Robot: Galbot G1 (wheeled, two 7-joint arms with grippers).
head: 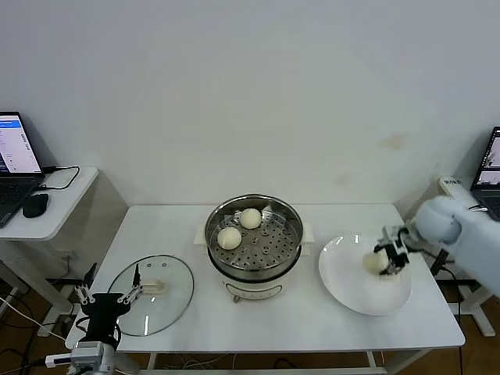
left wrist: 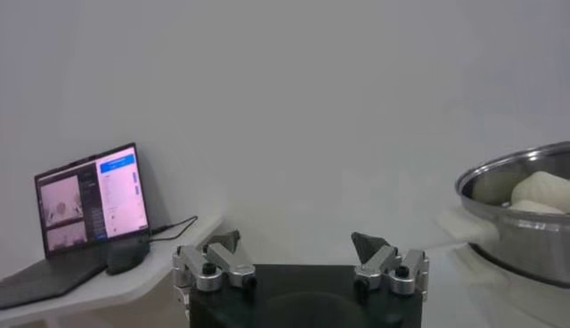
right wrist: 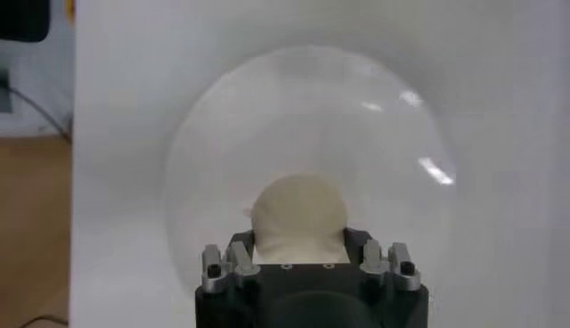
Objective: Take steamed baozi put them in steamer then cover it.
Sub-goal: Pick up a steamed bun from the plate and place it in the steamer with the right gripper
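Note:
The steel steamer [head: 255,258] stands mid-table with two baozi, one [head: 230,237] and another [head: 250,218], on its perforated tray. My right gripper [head: 384,259] is shut on a third baozi [head: 373,262] over the white plate [head: 355,293]; in the right wrist view the bun [right wrist: 298,214] sits squeezed between the fingers above the plate [right wrist: 214,134]. The glass cover [head: 172,308] lies flat on the table left of the steamer, its cream handle [head: 153,287] up. My left gripper [head: 104,300] hangs open and empty at the table's left edge; it shows in the left wrist view [left wrist: 297,250] with the steamer [left wrist: 517,218] off to one side.
A side table [head: 55,211] with a laptop [head: 14,168] and mouse [head: 35,205] stands at the far left. Another laptop [head: 490,176] is at the far right. The white table [head: 312,328] ends just in front of the plate and cover.

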